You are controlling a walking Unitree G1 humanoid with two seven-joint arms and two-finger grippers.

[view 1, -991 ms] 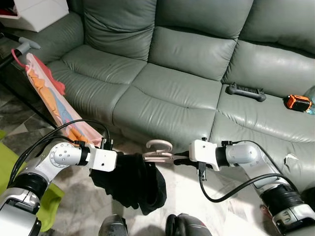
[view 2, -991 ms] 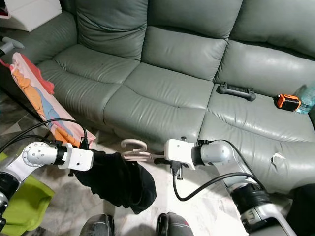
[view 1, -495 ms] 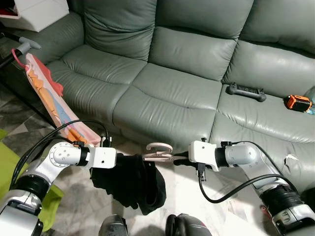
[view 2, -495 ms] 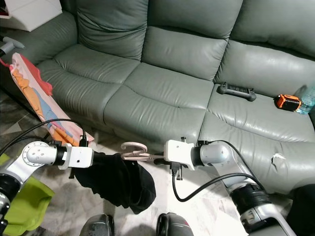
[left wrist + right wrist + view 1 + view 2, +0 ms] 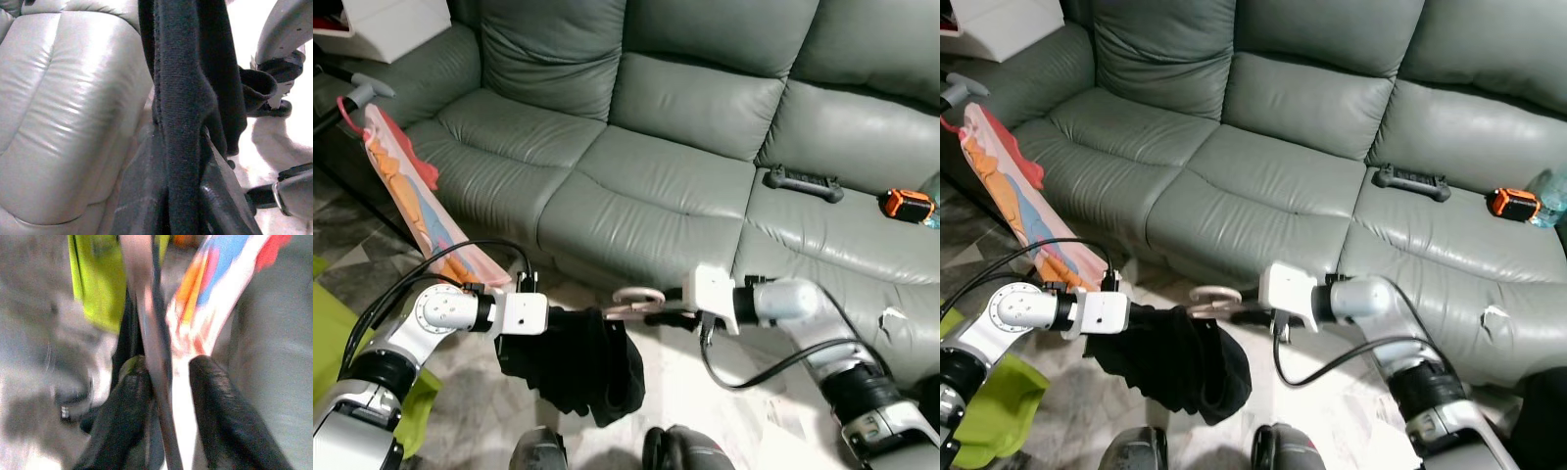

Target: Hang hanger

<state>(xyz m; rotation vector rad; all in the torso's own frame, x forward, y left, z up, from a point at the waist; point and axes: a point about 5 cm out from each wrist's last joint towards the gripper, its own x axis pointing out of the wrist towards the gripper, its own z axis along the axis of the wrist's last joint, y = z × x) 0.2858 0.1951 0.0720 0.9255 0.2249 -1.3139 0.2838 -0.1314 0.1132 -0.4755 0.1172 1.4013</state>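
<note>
A pale pink hanger [image 5: 636,298] carries a black garment [image 5: 578,357] that hangs in a bunch over the floor in front of the sofa. My left gripper [image 5: 558,315] is shut on the black garment at the hanger's left end; in the left wrist view the black cloth [image 5: 183,98] runs between the fingers [image 5: 142,196]. My right gripper [image 5: 663,315] is open around the hanger's right arm. The blurred right wrist view shows the pink arm [image 5: 149,342] between the two black fingers [image 5: 122,416].
A grey-green leather sofa [image 5: 656,186] lies ahead, with a black controller [image 5: 801,183], an orange tape measure [image 5: 905,204] and a bottle [image 5: 1549,199] on its right seat. A colourful garment [image 5: 411,196] hangs at the left. A lime-green thing [image 5: 333,323] lies on the floor.
My right arm has moved a little up and to the left and turned its wrist, so the hanger's hook now lies flatter. The left gripper keeps its hold on the garment.
</note>
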